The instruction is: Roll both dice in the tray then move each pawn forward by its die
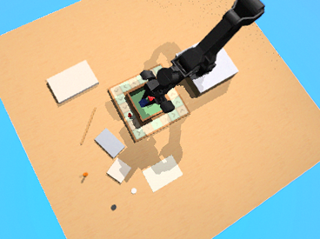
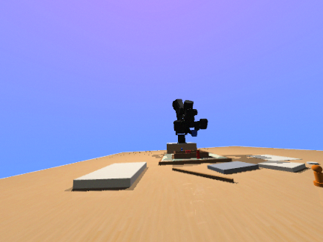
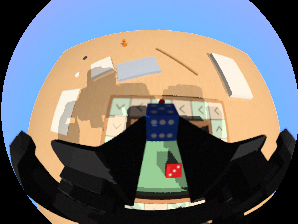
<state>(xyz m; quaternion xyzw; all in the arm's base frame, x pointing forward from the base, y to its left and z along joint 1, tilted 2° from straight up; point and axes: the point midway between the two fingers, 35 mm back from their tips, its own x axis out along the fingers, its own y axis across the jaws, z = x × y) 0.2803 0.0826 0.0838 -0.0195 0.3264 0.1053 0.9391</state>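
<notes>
My gripper (image 1: 144, 101) (image 2: 194, 131) (image 3: 161, 120) is shut on the blue die (image 1: 143, 103) (image 2: 194, 133) (image 3: 162, 122), held above the tray (image 1: 152, 111) (image 3: 154, 175). The die's side facing the wrist camera shows six pips. The red die (image 1: 150, 98) (image 3: 173, 170) lies on the tray's green floor, three pips up in the wrist view. The red pawn (image 1: 130, 115) (image 2: 198, 154) (image 3: 162, 101) is on the arrow track of the board (image 1: 139, 133) (image 3: 117, 126). The blue pawn (image 2: 182, 149) shows small in the exterior view; the arm hides it in the top view.
A large white box (image 1: 73, 81) (image 2: 108, 175) (image 3: 231, 75), a thin stick (image 1: 88, 126) (image 3: 176, 61), a grey box (image 1: 110, 142) (image 3: 139, 68), a small white box (image 1: 118, 170), a pale sheet (image 1: 162, 175), an orange pawn (image 1: 85, 175) (image 2: 318, 175) and two discs lie beyond the board. The arm's pedestal (image 1: 222, 73) stands behind it.
</notes>
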